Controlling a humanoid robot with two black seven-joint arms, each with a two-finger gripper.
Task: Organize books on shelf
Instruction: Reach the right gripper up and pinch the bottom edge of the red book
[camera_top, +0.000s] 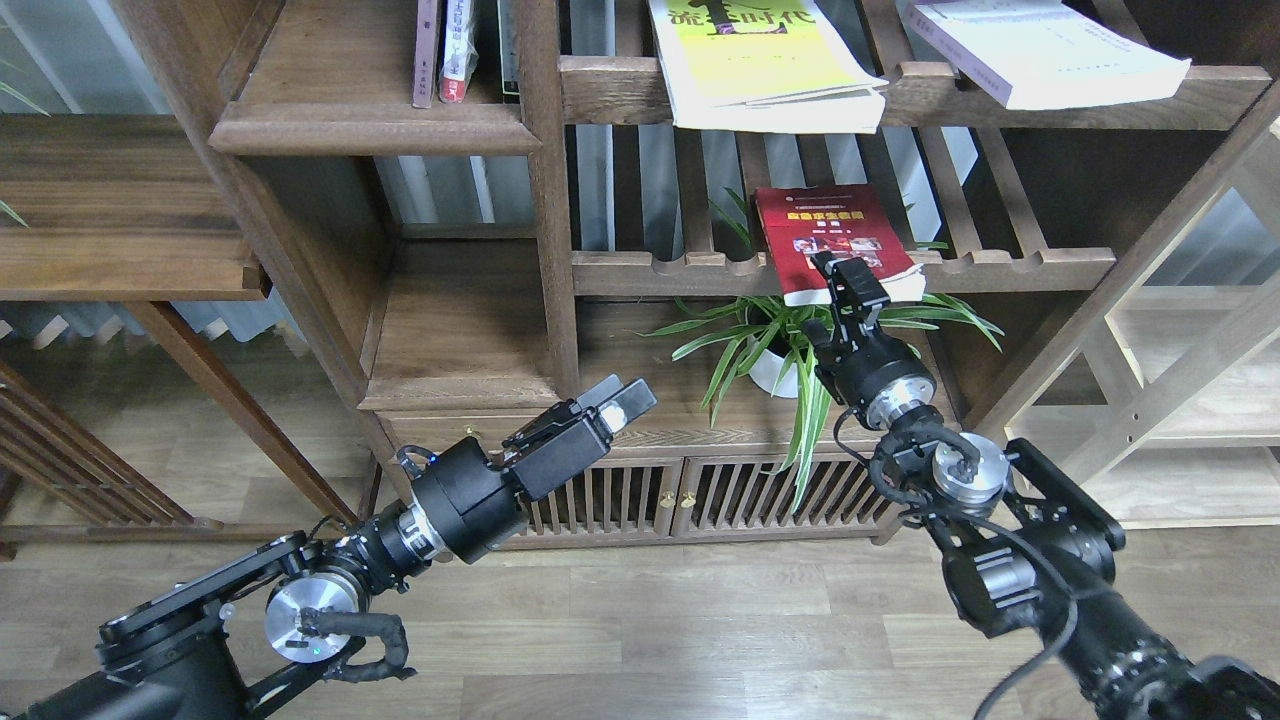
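The dark red book (830, 235) lies flat on the lower slatted rack, its front edge hanging over the rail. My right gripper (848, 282) is at that front edge, with one finger (858, 280) over the book's lower corner; I cannot tell whether it grips. The yellow-green book (765, 65) and the thick white book (1050, 55) lie on the upper slatted rack and overhang it. The shelf (370, 128), a solid plank with a rounded front edge, is at upper left. My left gripper (625, 397) is open and empty, low in front of the cabinet.
Thin books (445, 50) stand at the right end of the shelf. A leafy plant in a white pot (772, 368) sits under the red book, beside my right wrist. An upright post (548, 200) separates the shelf from the racks. A low cabinet with brass knobs (676, 497) is below.
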